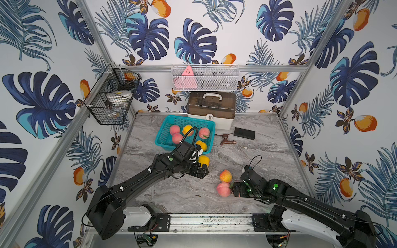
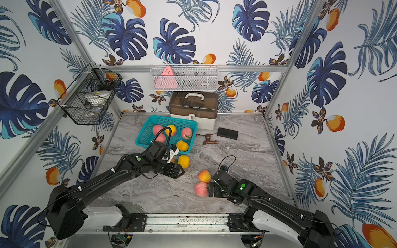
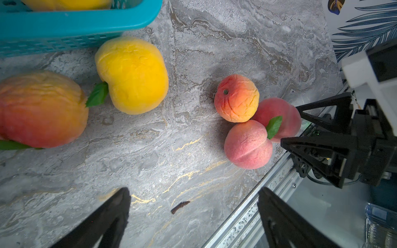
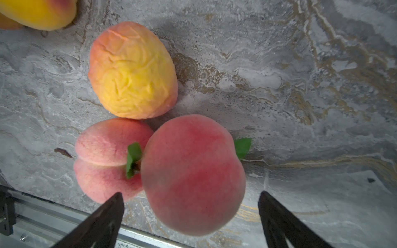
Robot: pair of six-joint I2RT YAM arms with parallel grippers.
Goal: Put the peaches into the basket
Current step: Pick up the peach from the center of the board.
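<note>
Between the wide-apart fingers of your right gripper [image 4: 191, 193] sits a deep pink peach [image 4: 193, 176], not clamped; whether either finger touches it cannot be told. Pressed against it is a paler pink peach [image 4: 107, 158] with a green leaf, and a wrinkled orange peach [image 4: 133, 70] leans on both, so the three form a tight cluster near the front rail [image 3: 277, 176]. Your left gripper [image 3: 193, 189] hangs with its jaws apart too, holding nothing, above the bare marble table [image 3: 150, 150], with a small brown scrap [image 3: 180, 207] lying close by. Beyond it you have a yellow peach [image 3: 133, 75] just outside the teal basket [image 3: 86, 19], and an orange-red peach [image 3: 40, 109] beside that one. In both top views the basket holds five more peaches [image 1: 174, 129], while your left arm [image 1: 139, 178] reaches over its near edge, its cable [image 1: 194, 128] arcing above the fruit. Past the basket stand a lidded storage box [image 1: 211, 109], a brown tap [image 1: 228, 139] and a flat black box [image 1: 244, 133]; a white mesh basket [image 1: 205, 77] and a black wire basket [image 1: 111, 94] hang on the walls.
</note>
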